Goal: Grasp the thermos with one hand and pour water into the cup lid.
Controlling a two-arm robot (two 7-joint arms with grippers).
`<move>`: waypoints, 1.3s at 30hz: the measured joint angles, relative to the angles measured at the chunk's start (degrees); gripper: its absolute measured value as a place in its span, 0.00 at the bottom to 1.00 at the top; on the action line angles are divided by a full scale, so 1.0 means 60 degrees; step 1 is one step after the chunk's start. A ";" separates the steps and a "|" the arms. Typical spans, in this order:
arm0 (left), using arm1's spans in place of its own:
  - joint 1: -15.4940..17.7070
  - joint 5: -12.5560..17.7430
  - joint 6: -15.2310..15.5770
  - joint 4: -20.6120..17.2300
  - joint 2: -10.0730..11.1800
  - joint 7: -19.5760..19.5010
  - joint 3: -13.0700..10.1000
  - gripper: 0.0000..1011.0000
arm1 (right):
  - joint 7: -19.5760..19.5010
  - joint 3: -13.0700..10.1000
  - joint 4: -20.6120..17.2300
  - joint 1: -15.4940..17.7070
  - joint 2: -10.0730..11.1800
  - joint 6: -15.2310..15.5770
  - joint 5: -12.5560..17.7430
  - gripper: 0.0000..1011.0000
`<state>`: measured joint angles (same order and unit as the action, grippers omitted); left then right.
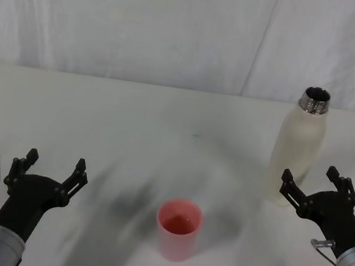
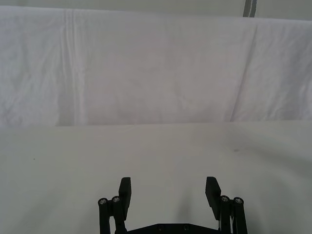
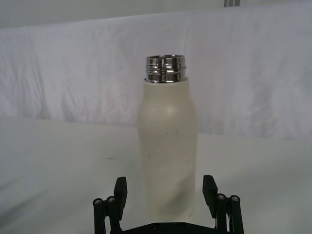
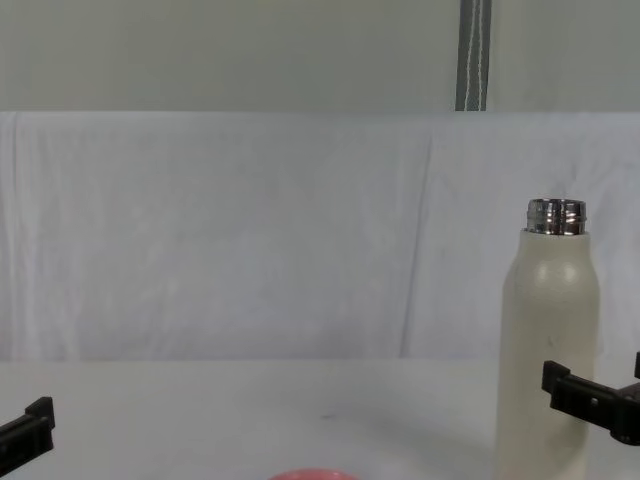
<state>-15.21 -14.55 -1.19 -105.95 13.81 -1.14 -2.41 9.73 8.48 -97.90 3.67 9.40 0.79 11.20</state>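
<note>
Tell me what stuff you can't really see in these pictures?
- Water inside the thermos: its walls hide it, and the dark neck opening in the head view shows nothing.
- The cup lid in the chest view: the bottom edge cuts off all but its rim.
- The thermos base in the right wrist view: the open right gripper covers it.
- The open left gripper in the chest view: cut off at the edge.

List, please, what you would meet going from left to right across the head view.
Left gripper → cup lid → thermos → right gripper. The thermos stands upright with its steel neck uncovered; the right gripper is open just before its base.
</note>
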 joint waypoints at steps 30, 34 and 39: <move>0.0000 0.0001 0.0001 0.0000 0.0000 0.0000 0.0000 0.99 | 0.0228 0.0247 0.1356 -0.1040 0.0063 0.0059 -0.0031 0.99; 0.0000 0.0000 0.0000 0.0000 0.0000 0.0000 0.0000 0.99 | 0.0246 0.0292 0.1484 -0.1165 0.0042 0.0056 -0.0027 0.99; 0.0000 0.0001 0.0000 0.0000 0.0000 0.0000 0.0001 0.99 | 0.0246 0.0313 0.1635 -0.1298 0.0021 0.0036 -0.0026 0.99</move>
<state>-15.21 -14.54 -1.19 -105.95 13.80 -1.14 -2.41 11.21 10.36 -88.09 -4.11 9.52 1.01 11.04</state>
